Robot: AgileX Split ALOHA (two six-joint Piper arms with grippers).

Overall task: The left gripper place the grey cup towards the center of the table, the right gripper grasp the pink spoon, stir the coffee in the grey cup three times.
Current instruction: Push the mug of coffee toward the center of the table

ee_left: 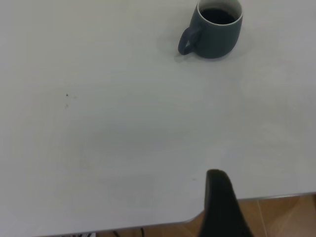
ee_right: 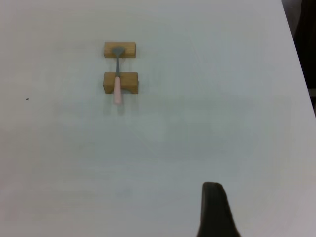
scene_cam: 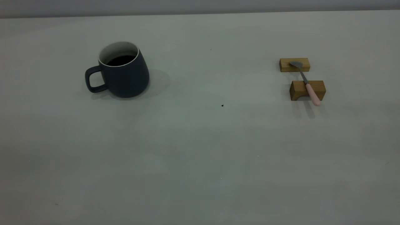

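Standing on the left half of the worktop (scene_cam: 200, 150), the grey cup (scene_cam: 123, 73) is upright, handle pointing left, the coffee (scene_cam: 121, 60) dark inside its white wall. Wide bare surface separates it from the pink spoon (scene_cam: 307, 84), which bridges two wooden blocks (scene_cam: 307, 90) at the right. Only one dark finger of each tool shows in the wrist views; I cannot tell their spread.

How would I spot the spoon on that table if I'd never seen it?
Start from the pale table and look to its right side, far from the dark mug. Two small wooden blocks sit there, one behind the other. The spoon bridges them, grey metal bowl on the far block, pale pink handle jutting past the near one.
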